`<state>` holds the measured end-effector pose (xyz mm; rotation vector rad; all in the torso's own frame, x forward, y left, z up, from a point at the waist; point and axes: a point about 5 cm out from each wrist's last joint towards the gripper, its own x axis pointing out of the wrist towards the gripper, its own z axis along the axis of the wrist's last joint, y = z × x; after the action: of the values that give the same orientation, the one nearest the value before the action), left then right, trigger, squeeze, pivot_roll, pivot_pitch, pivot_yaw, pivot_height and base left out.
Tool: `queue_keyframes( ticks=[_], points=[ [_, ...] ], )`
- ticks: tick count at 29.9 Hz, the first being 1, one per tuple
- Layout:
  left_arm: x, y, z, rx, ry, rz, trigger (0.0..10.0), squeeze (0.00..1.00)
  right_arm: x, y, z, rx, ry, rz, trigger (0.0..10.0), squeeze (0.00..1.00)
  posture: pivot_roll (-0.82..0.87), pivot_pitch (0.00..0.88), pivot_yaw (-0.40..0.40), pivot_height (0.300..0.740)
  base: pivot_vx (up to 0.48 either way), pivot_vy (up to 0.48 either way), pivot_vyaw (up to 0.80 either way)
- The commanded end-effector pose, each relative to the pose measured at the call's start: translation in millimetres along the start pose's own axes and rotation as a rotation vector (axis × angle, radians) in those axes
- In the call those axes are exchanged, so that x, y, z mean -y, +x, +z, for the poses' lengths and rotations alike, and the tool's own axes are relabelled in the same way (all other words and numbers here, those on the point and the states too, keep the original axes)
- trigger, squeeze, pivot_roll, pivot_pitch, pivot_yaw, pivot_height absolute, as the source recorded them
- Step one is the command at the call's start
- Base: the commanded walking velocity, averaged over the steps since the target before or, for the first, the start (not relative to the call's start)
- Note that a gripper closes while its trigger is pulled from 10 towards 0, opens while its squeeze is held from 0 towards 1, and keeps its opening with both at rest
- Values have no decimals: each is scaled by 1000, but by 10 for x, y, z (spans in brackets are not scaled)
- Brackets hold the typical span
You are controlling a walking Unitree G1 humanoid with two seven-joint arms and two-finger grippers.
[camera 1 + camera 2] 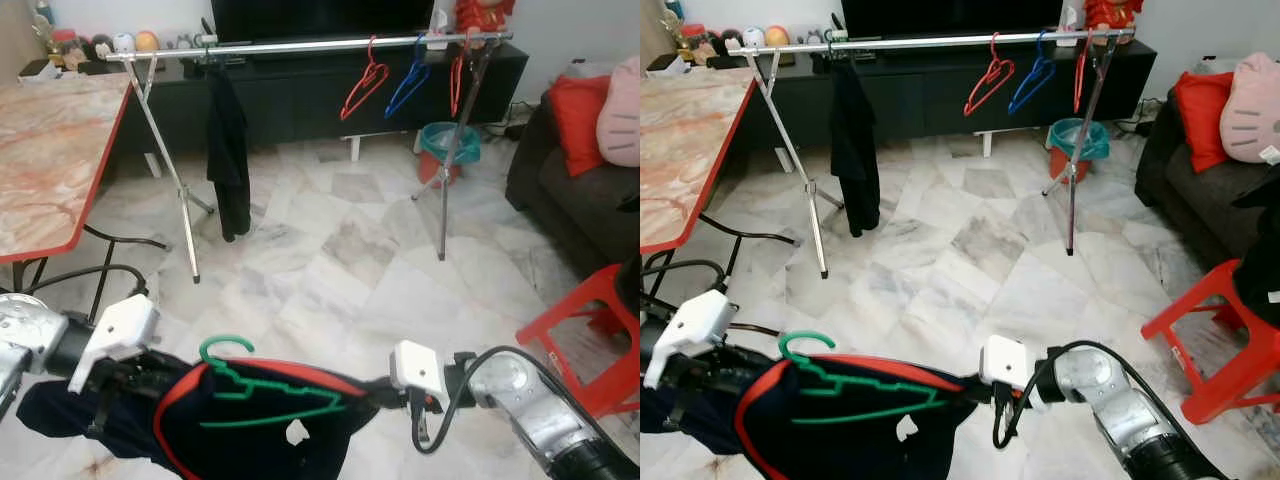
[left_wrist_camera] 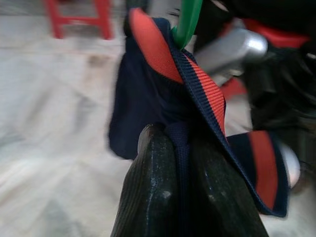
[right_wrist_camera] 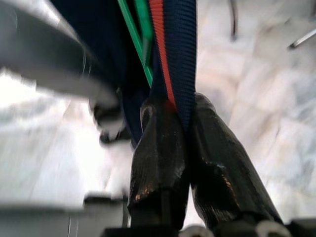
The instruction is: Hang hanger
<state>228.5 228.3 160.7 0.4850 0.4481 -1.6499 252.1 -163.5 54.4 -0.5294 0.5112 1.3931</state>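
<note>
A green hanger (image 1: 262, 388) sits inside a navy garment (image 1: 250, 435) with red trim, held low in front of me between both arms. Left gripper (image 2: 177, 136) is shut on one shoulder of the garment (image 2: 148, 98), at the left side (image 1: 150, 375). Right gripper (image 3: 180, 111) is shut on the navy and red edge (image 3: 177, 54) beside the hanger's green arm (image 3: 140, 34), at the right side (image 1: 378, 395). The silver clothes rail (image 1: 300, 45) stands across the room, well ahead.
On the rail hang a black garment (image 1: 228, 150), two red hangers (image 1: 364, 85) and a blue one (image 1: 408, 85). A marble table (image 1: 50, 160) is at left, a red stool (image 1: 590, 330) and dark sofa (image 1: 570, 200) at right, a teal bin (image 1: 450, 145) behind.
</note>
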Motion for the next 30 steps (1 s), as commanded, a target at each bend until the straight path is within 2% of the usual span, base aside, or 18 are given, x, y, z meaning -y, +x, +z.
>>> queue_keyframes(
  ticks=[1,5,7,10,18,19,20,21,23,24,25,28,29,30],
  points=[
    [48,-131,143,-15,65,-44,10000,0,-40,-318,-545,-291,121,-47,0,0,-41,19,4,740,0,0,0],
    [43,-89,193,12,79,-67,10000,0,-28,-317,-561,-320,106,-42,0,0,-40,15,3,740,0,0,0],
    [58,-72,208,-8,85,-95,10000,0,-60,-350,-628,-398,63,-2,0,0,-35,12,1,740,0,0,0],
    [85,-82,201,-36,87,-116,10000,0,-59,-381,-658,-424,59,0,0,0,-35,8,2,740,0,0,0],
    [64,-92,199,-22,82,-96,10000,0,-18,-357,-627,-400,54,-23,0,0,-34,6,2,740,0,0,0],
    [42,-64,215,24,78,-77,10000,0,11,-305,-598,-368,48,-58,0,0,-37,5,3,740,0,0,0],
    [24,-28,231,81,70,-56,10000,0,50,-243,-565,-324,57,-107,10000,0,-35,7,3,740,0,0,0],
    [24,-28,231,81,70,-56,10000,0,50,-243,-565,-324,57,-107,10000,0,-35,7,3,740,0,0,0],
    [24,76,236,174,51,-12,10000,0,154,-123,-453,-177,112,-244,10000,0,-36,16,-1,740,0,0,0],
    [38,151,236,224,34,24,10000,0,226,-81,-396,-74,193,-339,10000,0,-36,19,0,740,0,0,0],
    [39,190,241,251,28,43,10000,0,227,-59,-374,-31,220,-348,10000,0,-34,21,-2,740,0,0,0],
    [40,234,251,275,23,56,10000,0,206,-29,-360,1,239,-336,10000,0,-36,23,-4,740,0,0,0],
    [50,258,261,289,23,54,10000,0,197,-18,-346,26,251,-330,10000,890,-37,24,-3,740,0,0,0],
    [52,263,263,293,23,53,10000,0,196,-15,-344,32,252,-330,10000,890,-37,24,-3,740,0,0,0]
  ],
)
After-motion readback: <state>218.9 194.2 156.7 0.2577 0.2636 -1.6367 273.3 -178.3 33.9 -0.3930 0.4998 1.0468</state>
